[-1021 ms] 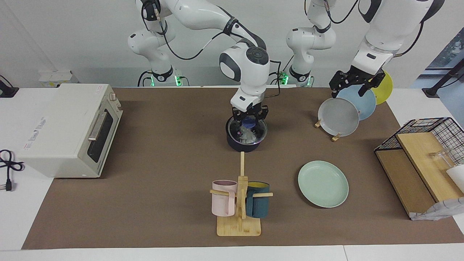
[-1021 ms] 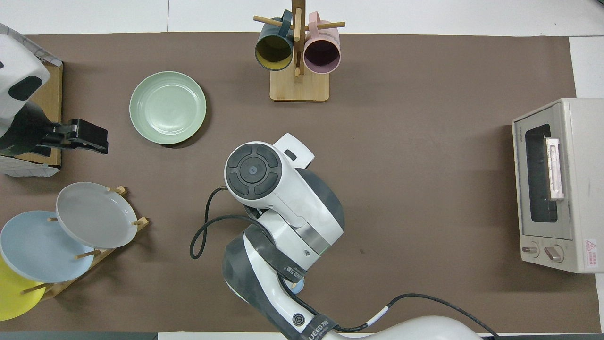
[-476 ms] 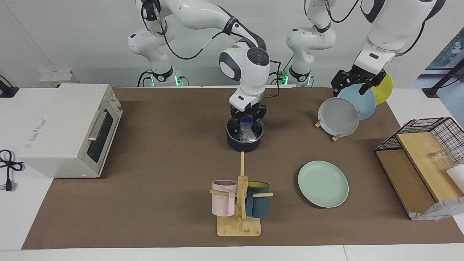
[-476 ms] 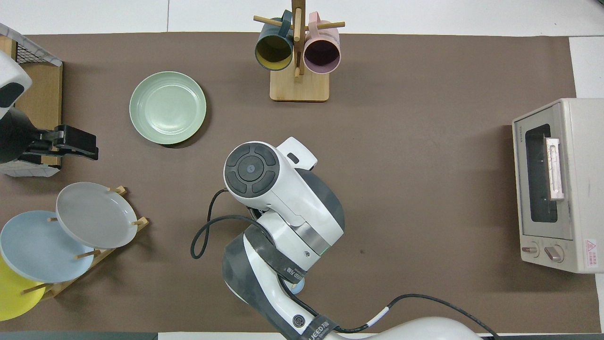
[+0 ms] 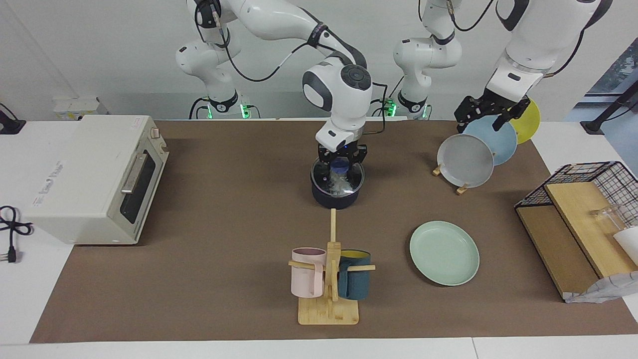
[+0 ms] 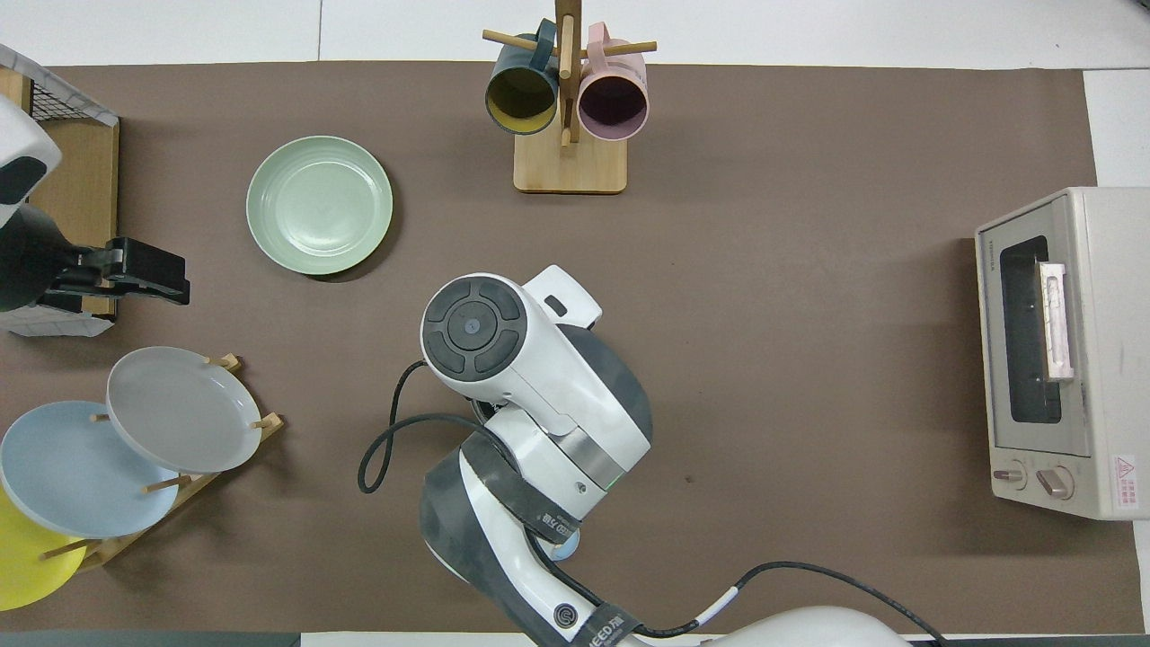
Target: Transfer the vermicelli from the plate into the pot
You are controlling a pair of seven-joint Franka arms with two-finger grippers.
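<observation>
The dark pot (image 5: 337, 198) stands mid-table, nearer to the robots than the mug stand. The white tangle of vermicelli (image 5: 341, 184) lies inside it. My right gripper (image 5: 341, 161) hangs partly closed just above the pot's rim on the robots' side, with something between its fingers. In the overhead view the right arm hides most of the pot and the vermicelli. The mint-green plate (image 5: 444, 253) lies bare toward the left arm's end; it also shows in the overhead view (image 6: 320, 205). My left gripper (image 5: 478, 121) is open and empty in the air over the plate rack; it also shows in the overhead view (image 6: 178, 278).
A plate rack (image 5: 466, 159) holds grey, light-blue and yellow plates. A wooden mug stand (image 5: 329, 279) carries a pink and a teal mug. A toaster oven (image 5: 94, 179) sits at the right arm's end. A wire basket with wooden boards (image 5: 583, 219) sits at the left arm's end.
My right gripper has stayed just above the pot's rim, with the vermicelli in the pot. My left gripper has stayed over the plate rack.
</observation>
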